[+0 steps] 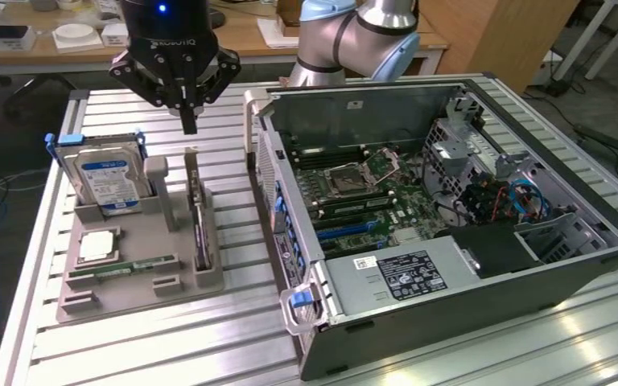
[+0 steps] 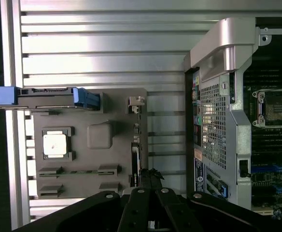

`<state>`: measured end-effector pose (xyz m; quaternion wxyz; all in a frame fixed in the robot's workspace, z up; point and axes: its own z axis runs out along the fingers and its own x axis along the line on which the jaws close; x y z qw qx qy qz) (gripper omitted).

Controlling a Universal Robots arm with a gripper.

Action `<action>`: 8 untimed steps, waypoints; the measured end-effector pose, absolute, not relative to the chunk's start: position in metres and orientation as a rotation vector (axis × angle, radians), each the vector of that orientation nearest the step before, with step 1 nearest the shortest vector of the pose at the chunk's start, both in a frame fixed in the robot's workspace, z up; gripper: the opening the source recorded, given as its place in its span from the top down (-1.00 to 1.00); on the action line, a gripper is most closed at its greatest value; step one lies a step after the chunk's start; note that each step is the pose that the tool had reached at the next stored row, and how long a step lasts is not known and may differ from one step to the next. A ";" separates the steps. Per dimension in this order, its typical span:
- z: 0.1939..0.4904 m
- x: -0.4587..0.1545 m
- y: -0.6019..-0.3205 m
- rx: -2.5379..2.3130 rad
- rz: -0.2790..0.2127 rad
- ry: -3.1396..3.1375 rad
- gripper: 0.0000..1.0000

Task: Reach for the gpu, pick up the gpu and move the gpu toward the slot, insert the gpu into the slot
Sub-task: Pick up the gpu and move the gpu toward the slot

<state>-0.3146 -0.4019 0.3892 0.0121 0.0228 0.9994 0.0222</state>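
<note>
The gpu (image 1: 197, 219) is a thin dark card standing on edge in a slot of the grey holder (image 1: 170, 283), its silvery bracket end toward the back. In the wrist view the gpu (image 2: 135, 154) appears as a narrow dark strip. My gripper (image 1: 189, 121) hangs above the card's far end, clear of it, fingers pressed together and holding nothing. In the wrist view my gripper (image 2: 150, 178) has its tips over one end of the card. The blue slot (image 1: 344, 230) lies on the motherboard inside the open computer case (image 1: 566, 265).
A blue-labelled hard drive (image 1: 107, 178) stands in the holder, with a processor chip (image 1: 96, 245) and a green memory stick (image 1: 126, 265) beside it. The case's metal wall (image 2: 218, 116) rises close to the holder. The slatted table (image 1: 148, 346) extends toward the front.
</note>
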 end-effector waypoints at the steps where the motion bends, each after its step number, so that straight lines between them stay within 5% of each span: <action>1: 0.389 -0.315 -0.402 0.071 0.069 3.116 0.80; 8: 0.389 -0.315 -0.402 0.071 0.069 3.116 0.77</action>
